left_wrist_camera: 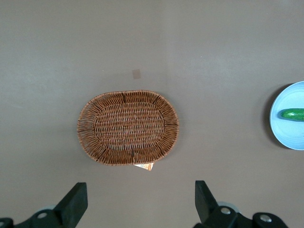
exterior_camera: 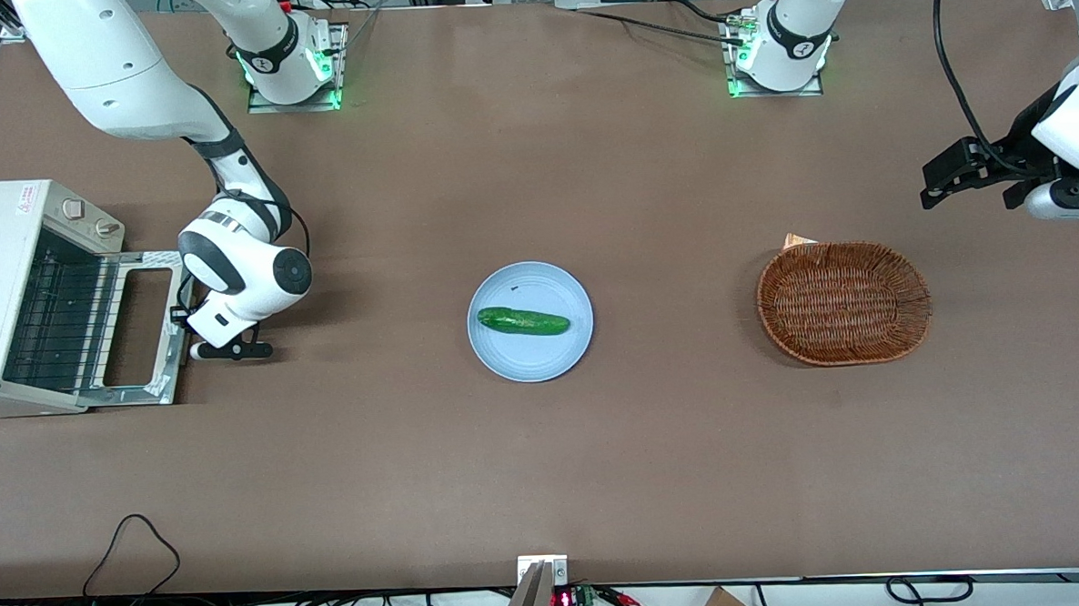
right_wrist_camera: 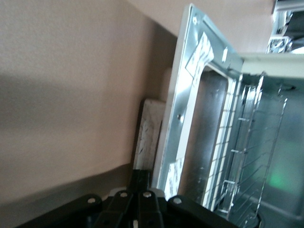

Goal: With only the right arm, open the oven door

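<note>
1. The large white jointed right arm (exterior_camera: pixel 242 270) bends low beside the cream-white toaster oven (exterior_camera: pixel 11 299).
2. Its black 2-finger gripper (exterior_camera: pixel 185 309) meets the grey metal-framed, glass-windowed oven door (exterior_camera: pixel 140 325), folded flat on the brown table (exterior_camera: pixel 546 448); the fingers are closed.

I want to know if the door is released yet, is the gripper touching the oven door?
Cannot tell. In the front view the gripper sits right at the outer edge of the lowered oven door, with the wrist covering the meeting point; the right wrist view shows no plain contact or gap either.

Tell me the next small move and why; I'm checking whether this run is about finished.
Probably lift the gripper away from the oven door. The door already lies folded down flat, the rack is exposed, and the gripper sits low at the door's handle edge.
</note>
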You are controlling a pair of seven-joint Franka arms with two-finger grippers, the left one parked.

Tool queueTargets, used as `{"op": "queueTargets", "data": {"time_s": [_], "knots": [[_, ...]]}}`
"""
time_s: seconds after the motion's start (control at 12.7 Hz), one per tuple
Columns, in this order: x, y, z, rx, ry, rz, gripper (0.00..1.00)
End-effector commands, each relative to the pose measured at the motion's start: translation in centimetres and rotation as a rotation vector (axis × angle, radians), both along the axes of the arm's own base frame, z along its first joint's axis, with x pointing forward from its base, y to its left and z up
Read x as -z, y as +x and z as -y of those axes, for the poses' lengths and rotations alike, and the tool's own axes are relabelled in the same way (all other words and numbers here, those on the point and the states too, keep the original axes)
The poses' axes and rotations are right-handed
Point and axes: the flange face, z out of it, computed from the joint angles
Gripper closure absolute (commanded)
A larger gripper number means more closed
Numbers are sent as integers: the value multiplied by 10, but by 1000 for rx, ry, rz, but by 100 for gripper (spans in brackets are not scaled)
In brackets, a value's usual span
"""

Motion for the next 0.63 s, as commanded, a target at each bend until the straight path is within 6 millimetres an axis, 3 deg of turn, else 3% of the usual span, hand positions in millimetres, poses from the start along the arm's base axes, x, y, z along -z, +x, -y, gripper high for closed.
{"op": "queueTargets", "data": {"time_s": [0.0,0.24,0.55], "knots": [[2,-1,-5,47,14,-1,100],[-5,6,-21,103,76,6,100],[-49,19,-46,272,255,22,96]]}}
